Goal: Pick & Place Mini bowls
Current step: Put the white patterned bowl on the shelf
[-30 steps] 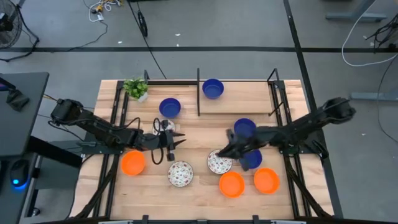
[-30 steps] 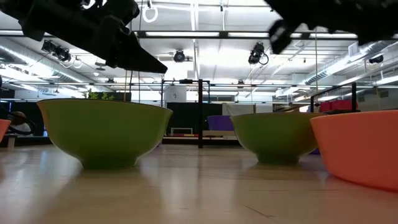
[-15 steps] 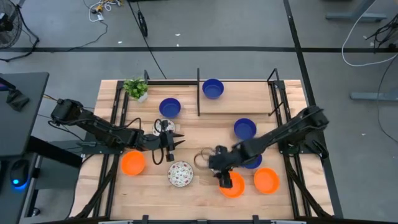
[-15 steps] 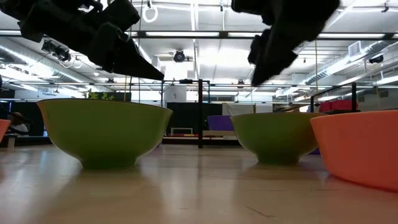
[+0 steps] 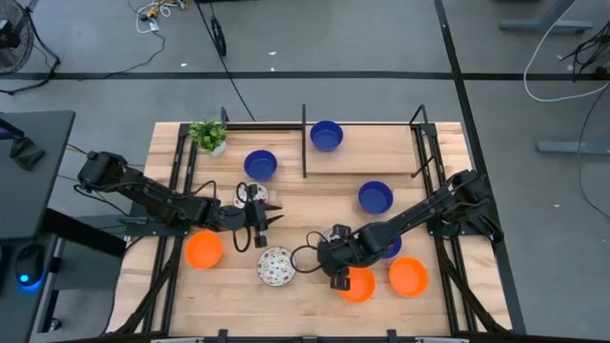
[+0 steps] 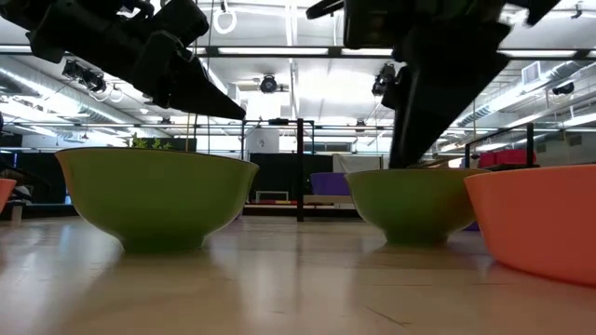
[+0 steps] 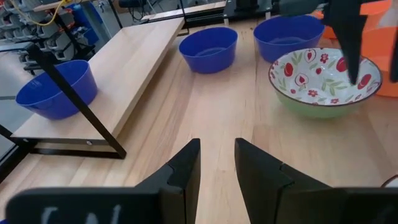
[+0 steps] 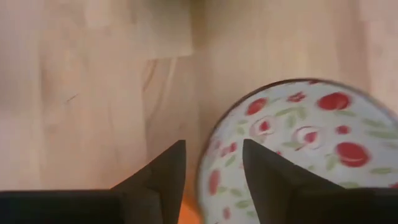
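Blue, orange and red-flowered white mini bowls stand on the wooden table (image 5: 286, 314). My right gripper (image 8: 214, 168) is open and points down over one flowered bowl (image 8: 298, 143), which the arm hides in the high view. In the low view this bowl (image 6: 414, 200) stands on its foot, green outside. The gripper's fingers stand on either side of its rim. A second flowered bowl (image 5: 275, 266) stands to its left. My left gripper (image 5: 274, 213) hangs open over bare wood at centre left, nothing between its fingers. My right gripper comes at the flowered bowl from above, pointing down. One finger (image 7: 351, 43) reaches inside the bowl and the other stands outside the rim (image 8: 200, 165). Whether either finger touches the rim I cannot tell. The bowl rests upright on the table.
Orange bowls (image 5: 359, 286) (image 5: 408, 276) stand just right of my right gripper and another (image 5: 203, 250) at the near left. Blue bowls (image 5: 260, 164) (image 5: 376, 197) stand mid-table, and one (image 5: 326, 135) on the far raised board. A potted plant (image 5: 208, 133) stands far left.
My right gripper has swung toward the table's near edge and come down from high above onto the flowered bowl's rim. The bowl has stayed in place.
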{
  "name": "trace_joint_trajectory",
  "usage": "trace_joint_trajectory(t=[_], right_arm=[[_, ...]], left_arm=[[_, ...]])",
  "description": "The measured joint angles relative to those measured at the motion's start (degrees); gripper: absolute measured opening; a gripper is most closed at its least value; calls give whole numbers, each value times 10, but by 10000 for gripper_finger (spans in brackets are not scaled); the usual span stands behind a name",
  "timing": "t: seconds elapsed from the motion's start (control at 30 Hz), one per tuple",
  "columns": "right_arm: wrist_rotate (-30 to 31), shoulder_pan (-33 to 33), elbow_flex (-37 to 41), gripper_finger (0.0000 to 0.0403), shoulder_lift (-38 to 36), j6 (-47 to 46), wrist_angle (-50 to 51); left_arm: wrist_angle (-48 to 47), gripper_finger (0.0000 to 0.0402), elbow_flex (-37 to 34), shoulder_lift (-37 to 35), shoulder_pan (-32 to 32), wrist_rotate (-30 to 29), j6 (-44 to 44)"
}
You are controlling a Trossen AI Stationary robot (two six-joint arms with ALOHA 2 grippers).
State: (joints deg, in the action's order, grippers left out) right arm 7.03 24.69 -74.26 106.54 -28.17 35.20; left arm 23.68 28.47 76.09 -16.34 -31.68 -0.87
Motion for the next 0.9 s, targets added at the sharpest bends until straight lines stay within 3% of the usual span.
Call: trace_joint_trajectory(t=[0.57, 0.73, 0.9], right_arm=[[-14, 1, 54, 79, 0, 1, -69], [9, 1, 53, 20, -4, 25, -70], [43, 5, 54, 12, -27, 55, -57]], left_arm=[[0, 103, 0, 0, 0, 0, -1], [0, 103, 0, 0, 0, 0, -1], [0, 103, 0, 0, 0, 0, -1]])
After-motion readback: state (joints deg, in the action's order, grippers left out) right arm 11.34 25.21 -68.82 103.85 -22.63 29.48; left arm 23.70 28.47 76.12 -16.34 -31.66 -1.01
